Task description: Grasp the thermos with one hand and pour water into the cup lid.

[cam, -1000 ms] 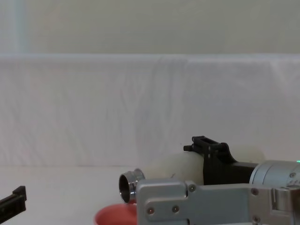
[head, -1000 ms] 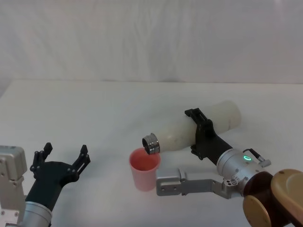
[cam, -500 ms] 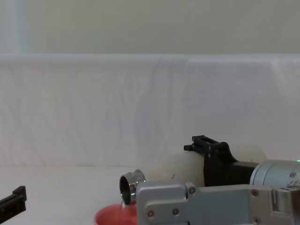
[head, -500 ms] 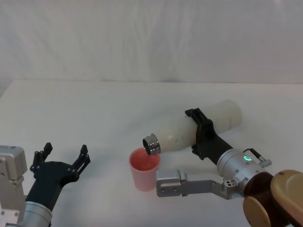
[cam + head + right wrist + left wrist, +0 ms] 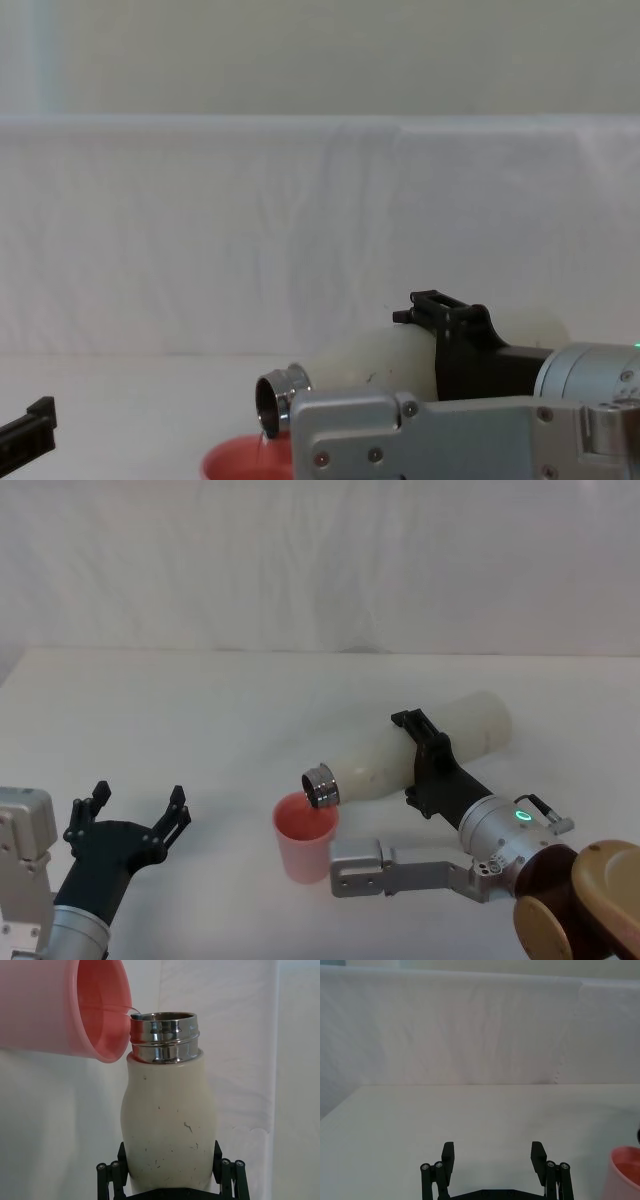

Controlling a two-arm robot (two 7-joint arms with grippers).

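Thermos [image 5: 420,750] lies tilted above the table [image 5: 200,710], clamped mid-body by the right gripper [image 5: 425,760], neck directly over the cup lid [image 5: 305,837]. Left gripper [image 5: 135,815] spread apart, well left of cup lid.

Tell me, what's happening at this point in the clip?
The right pincer holds the thermos tipped nearly flat, its steel neck over the pink cup lid on the table. A thin stream of water runs into the cup. The left pincer waits open to the left.
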